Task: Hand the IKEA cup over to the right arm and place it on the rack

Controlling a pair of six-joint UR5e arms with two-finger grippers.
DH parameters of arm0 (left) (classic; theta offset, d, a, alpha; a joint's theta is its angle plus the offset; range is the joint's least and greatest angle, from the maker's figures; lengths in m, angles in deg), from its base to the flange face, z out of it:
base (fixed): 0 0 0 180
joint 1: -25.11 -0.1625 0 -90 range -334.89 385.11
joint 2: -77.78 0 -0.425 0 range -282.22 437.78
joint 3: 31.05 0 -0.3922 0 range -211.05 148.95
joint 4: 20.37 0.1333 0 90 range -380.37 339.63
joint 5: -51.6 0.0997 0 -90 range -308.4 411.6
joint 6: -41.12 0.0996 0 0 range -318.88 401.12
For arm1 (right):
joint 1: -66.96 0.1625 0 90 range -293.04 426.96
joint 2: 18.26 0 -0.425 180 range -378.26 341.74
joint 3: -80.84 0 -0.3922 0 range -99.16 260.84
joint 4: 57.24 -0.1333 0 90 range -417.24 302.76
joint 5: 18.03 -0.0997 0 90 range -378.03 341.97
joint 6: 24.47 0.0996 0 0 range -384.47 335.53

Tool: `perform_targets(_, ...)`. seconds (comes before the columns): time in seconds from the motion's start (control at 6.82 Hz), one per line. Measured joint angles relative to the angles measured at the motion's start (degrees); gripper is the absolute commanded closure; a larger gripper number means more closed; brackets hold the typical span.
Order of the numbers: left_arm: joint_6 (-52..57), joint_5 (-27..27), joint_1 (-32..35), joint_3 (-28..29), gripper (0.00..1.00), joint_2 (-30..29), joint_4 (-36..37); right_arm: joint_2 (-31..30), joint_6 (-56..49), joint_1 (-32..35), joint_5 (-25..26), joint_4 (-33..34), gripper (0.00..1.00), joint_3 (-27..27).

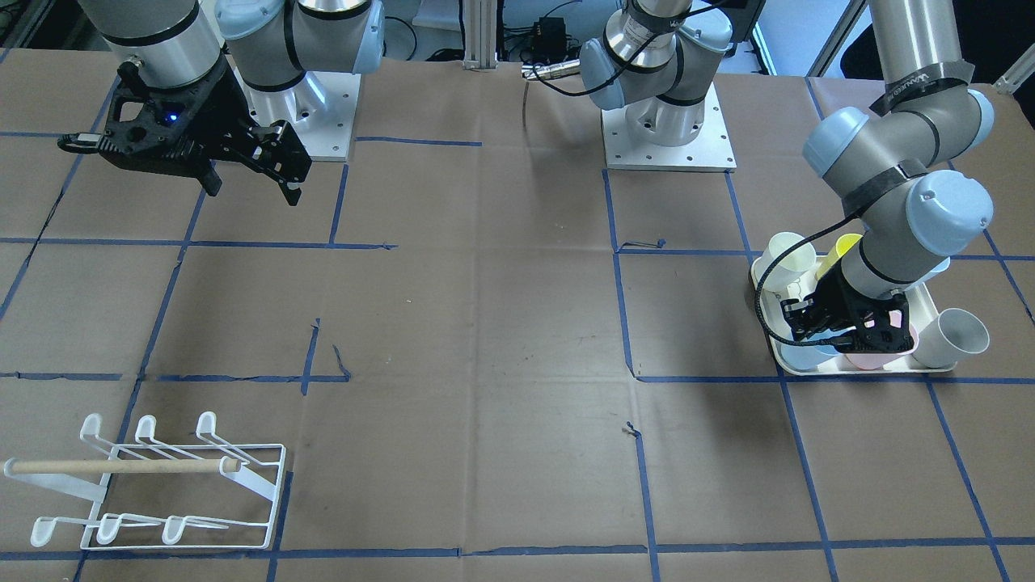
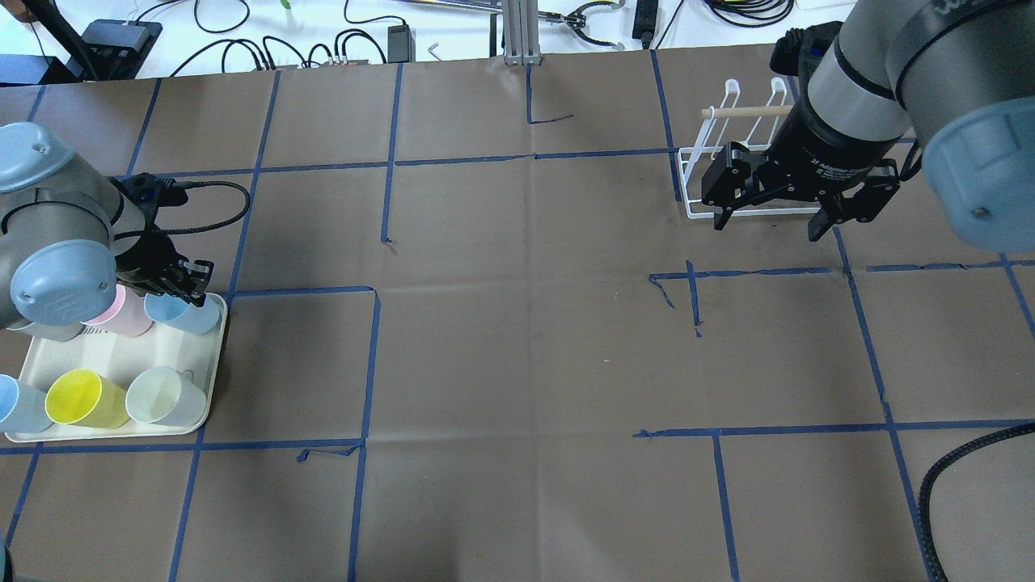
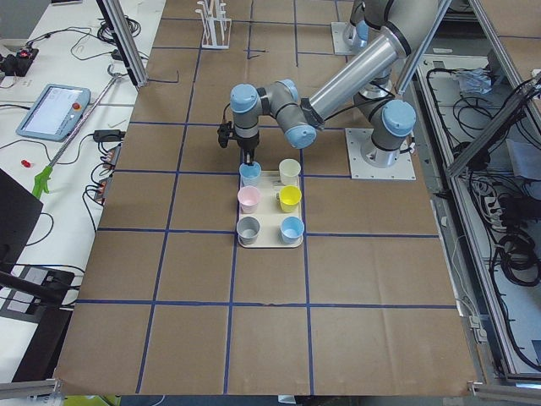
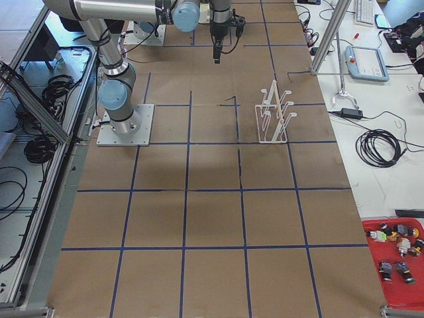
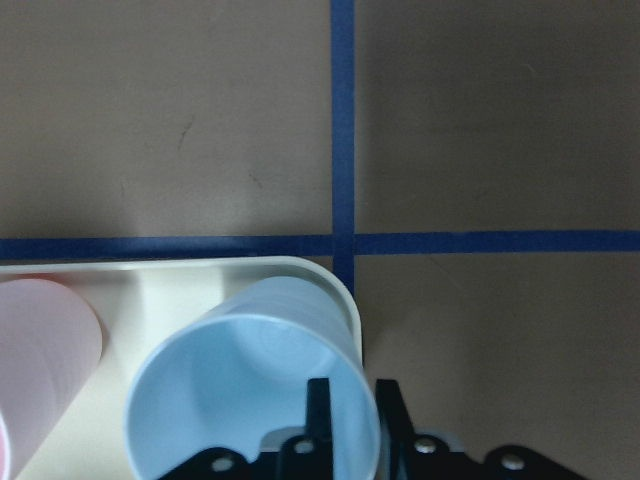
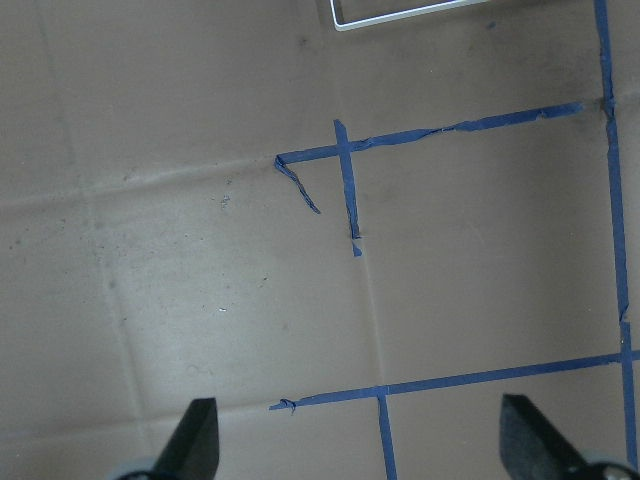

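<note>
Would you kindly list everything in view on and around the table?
light blue plastic cups: two, light blue, opposite tray corners
pink plastic cup: one, pink, tray
yellow plastic cup: one, yellow, tray
off-white plastic cup: one, off-white, tray
grey plastic cup: one, grey, tray
cream rectangular tray: one, cream, table's left side
white wire rack with wooden dowel: one, white, table's right side
brown paper table cover: one, brown, blue tape grid
red bin: one, red, off the table
left arm: one, silver, pale blue caps, over the tray
right arm: one, same, by the rack
left end effector: one, black, fingers astride a blue cup's rim
right end effector: one, black, open, by the rack
</note>
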Motion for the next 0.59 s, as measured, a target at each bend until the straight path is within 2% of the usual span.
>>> perform_targets(0.29,-0.7,-0.4,0.1,2.4,1.0,1.3,-2.0,-0.2,0.3,0.0,0.0,0.0,0.0,-0.2)
perform_targets(0.59,-2.2,-0.9,0.4,12.1,1.0,2.4,-13.3,-0.3,0.7,0.0,0.0,0.3,0.0,-0.4)
